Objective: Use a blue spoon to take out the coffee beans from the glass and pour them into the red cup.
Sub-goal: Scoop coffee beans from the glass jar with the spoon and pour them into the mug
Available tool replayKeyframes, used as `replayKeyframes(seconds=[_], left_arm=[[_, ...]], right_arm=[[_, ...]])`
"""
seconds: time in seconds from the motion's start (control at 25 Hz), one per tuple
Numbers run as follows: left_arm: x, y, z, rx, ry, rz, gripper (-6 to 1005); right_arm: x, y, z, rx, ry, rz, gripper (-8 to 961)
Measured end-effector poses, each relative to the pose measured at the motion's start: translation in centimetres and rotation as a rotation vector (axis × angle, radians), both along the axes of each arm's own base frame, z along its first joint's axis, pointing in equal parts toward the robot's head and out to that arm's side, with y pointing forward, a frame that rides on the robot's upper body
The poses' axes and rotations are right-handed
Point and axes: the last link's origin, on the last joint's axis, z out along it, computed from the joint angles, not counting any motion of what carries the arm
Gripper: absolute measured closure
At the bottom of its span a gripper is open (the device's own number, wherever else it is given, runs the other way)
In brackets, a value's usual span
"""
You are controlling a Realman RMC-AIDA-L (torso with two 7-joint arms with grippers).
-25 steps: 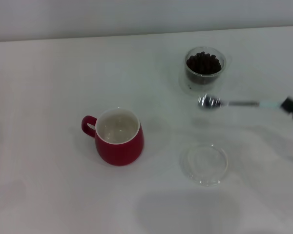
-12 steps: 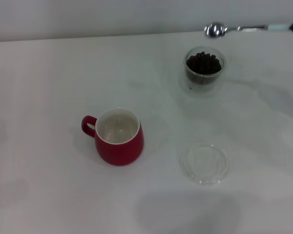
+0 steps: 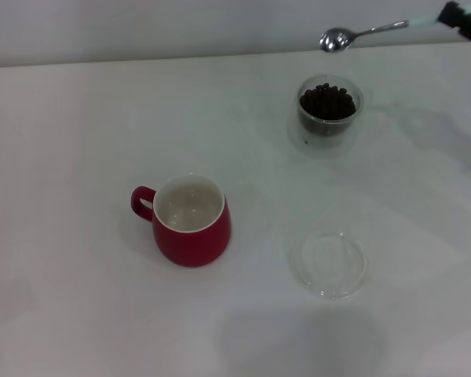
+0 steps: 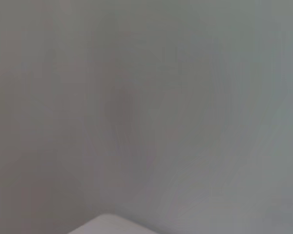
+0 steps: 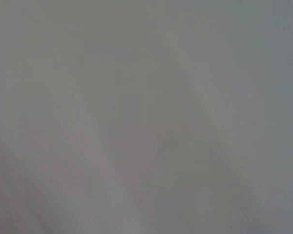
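Right pincer (image 3: 460,15): I see it gripping the blue spoon (image 3: 365,33) by its handle.
Spoon bowl: above the glass (image 3: 328,107) of coffee beans (image 3: 326,102).

Layout around the glass (image 3: 330,112)

Coffee beans (image 3: 327,102) lie in it; spoon (image 3: 361,34) above-behind; cup (image 3: 190,222) front-left; dish (image 3: 328,264) directly in front.

shiny metal blue spoon (image 3: 353,34) bowl, clear glass (image 3: 328,111), glossy ceramic red cup (image 3: 190,221), matt white table (image 3: 78,141)
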Motion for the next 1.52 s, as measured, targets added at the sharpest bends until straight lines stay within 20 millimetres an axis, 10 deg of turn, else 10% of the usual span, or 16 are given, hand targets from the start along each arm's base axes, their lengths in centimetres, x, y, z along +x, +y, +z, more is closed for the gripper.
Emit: replayKeyframes(seconds=[0.84,1.52], left_arm=[[1.4,2.0,-0.2,0.025,-0.042,-0.029,287],[2.5,3.3,-0.3,0.022,-0.024,-0.060,288]], right_arm=[[0.2,3.6,-1.7,-0.002,-0.280,-0.034,804],[1.4,2.7,-2.0,-0.017,-0.309,-0.061,804]])
